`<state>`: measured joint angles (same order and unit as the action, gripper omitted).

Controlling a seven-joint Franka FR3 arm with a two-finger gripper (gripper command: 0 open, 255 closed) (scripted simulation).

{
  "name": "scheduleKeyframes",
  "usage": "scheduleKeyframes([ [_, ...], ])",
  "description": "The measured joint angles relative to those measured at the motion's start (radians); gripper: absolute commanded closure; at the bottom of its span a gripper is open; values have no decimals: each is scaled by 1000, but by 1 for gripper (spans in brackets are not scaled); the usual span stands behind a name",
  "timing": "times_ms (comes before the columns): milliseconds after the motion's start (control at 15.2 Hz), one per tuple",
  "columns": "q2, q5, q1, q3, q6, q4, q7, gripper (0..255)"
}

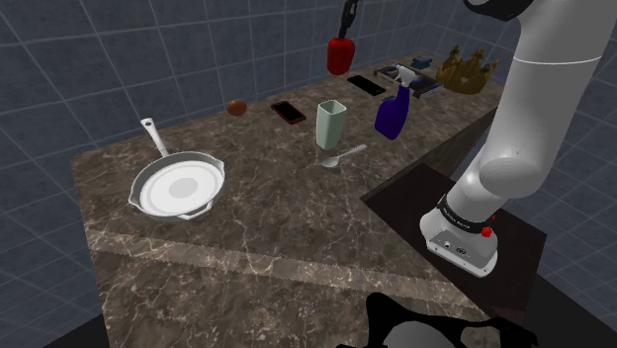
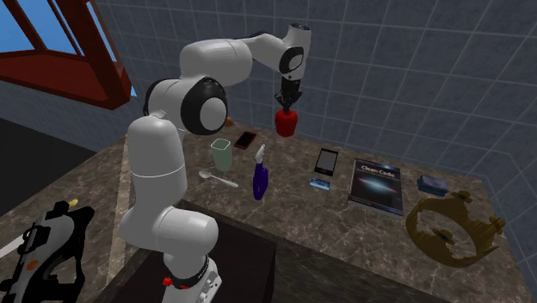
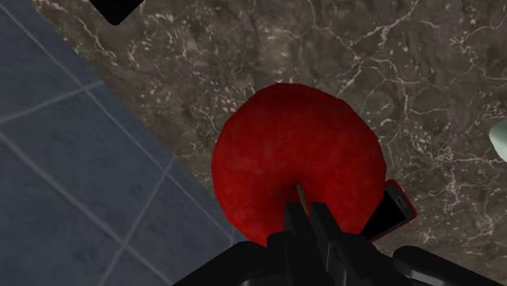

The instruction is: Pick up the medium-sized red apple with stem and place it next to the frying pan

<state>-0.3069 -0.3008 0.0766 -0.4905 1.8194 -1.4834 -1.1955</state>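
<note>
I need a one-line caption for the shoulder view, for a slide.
The black gripper holds the red apple in the air above the marbled counter, far from the white frying pan.

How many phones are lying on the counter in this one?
2. A red-edged phone lies beside the pale green cup; a black phone lies between the blue spray bottle and the book. None seems hidden.

veined dark stone counter [image 1: 297,237], faintly glossy; frying pan [image 1: 180,186] smooth, pale, slightly shiny; apple [image 3: 296,154] matt, finely mottled.
</note>
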Motion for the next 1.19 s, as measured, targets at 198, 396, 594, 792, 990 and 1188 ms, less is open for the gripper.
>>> scheduleKeyframes([
  [198, -7, -1, -7, -1, -40, 47, 5, 255],
  [396, -9, 0, -12, -3, -80, 89, 11, 255],
  [594, -15, -2, -20, -4, -127, 142, 16, 255],
  [792, -25, -6, -28, -4, -170, 195, 23, 255],
  [990, -46, -15, -43, -4, -223, 268, 28, 255],
  [1188, -21, -1, -17, 0, -224, 250, 55, 255],
])
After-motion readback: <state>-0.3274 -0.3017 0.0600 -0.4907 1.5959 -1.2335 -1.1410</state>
